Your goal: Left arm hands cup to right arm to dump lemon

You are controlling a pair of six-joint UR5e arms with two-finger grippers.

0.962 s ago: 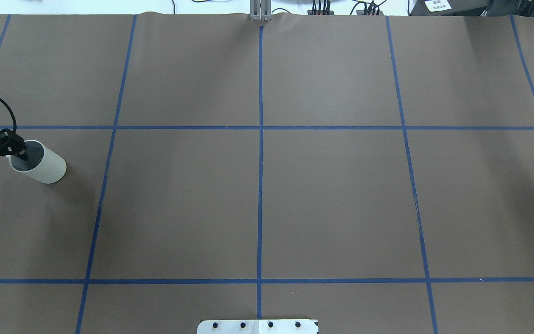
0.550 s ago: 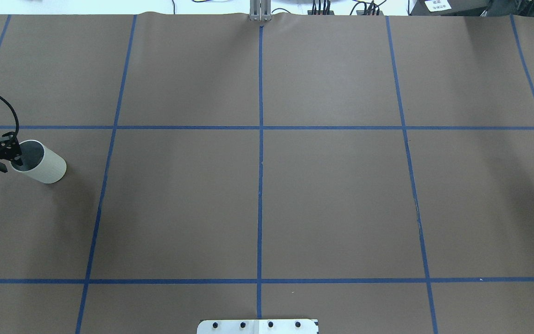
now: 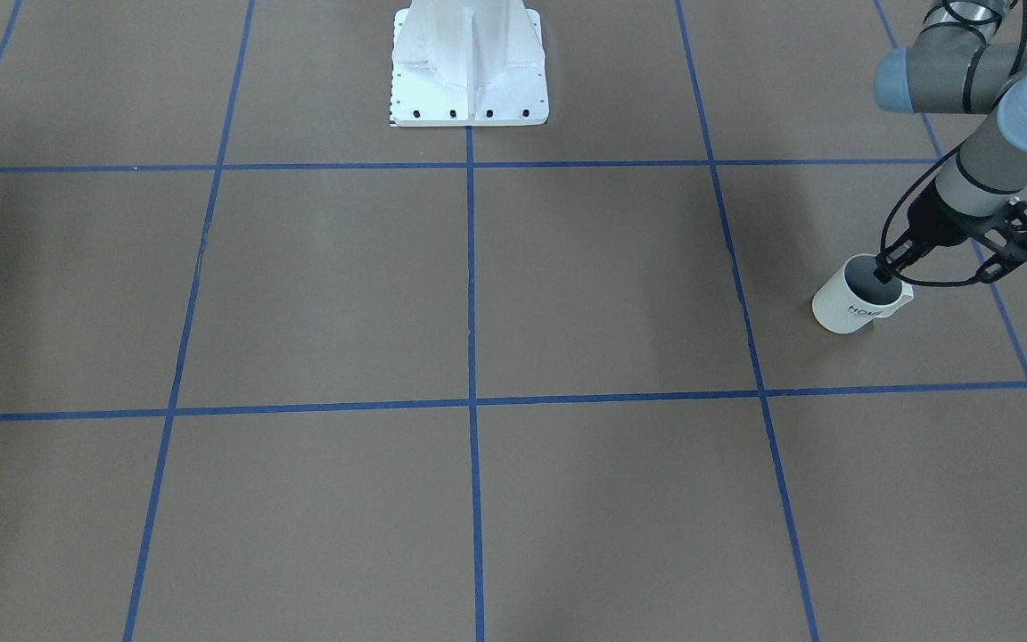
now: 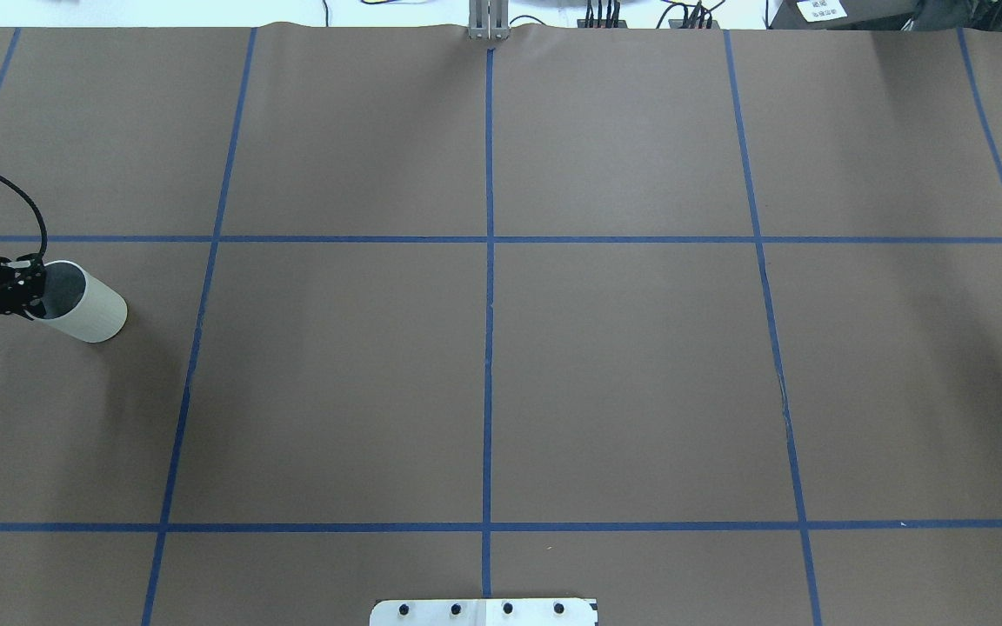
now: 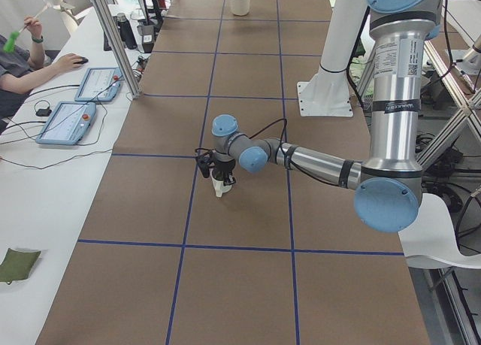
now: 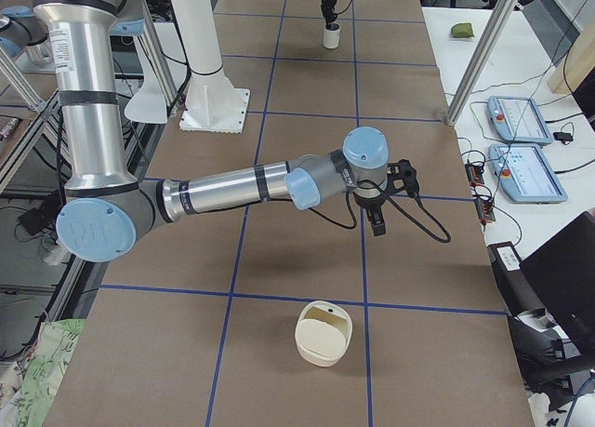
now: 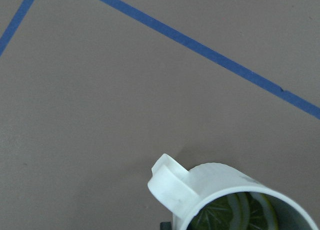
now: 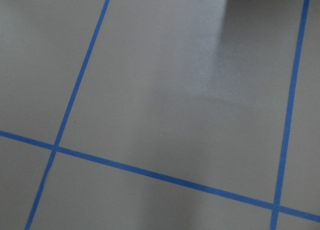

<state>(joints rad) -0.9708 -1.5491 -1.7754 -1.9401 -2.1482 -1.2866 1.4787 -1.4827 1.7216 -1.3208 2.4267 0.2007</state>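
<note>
The white cup [image 4: 88,306] stands upright on the brown table at the far left, with "HOME" on its side [image 3: 854,310]. My left gripper [image 4: 29,291] comes down on its rim at the handle side, one finger inside the mouth, and is shut on the wall [image 3: 886,275]. The left wrist view shows the cup's handle [image 7: 167,182] and the yellow-green lemon [image 7: 240,215] lying inside. My right gripper [image 6: 376,224] hangs over bare table near the right end, far from the cup; it shows in the exterior right view, and it is open.
A cream, rounded container [image 6: 323,334] sits on the table at the robot's right end. The white robot base [image 3: 469,67] stands at the table's middle edge. Blue tape lines grid the brown surface. Tablets and a seated person [image 5: 22,55] are beside the table.
My left gripper's fingers have closed together onto the cup's rim. The cup has shifted very slightly to the right. The right arm is not seen in the earlier view.
</note>
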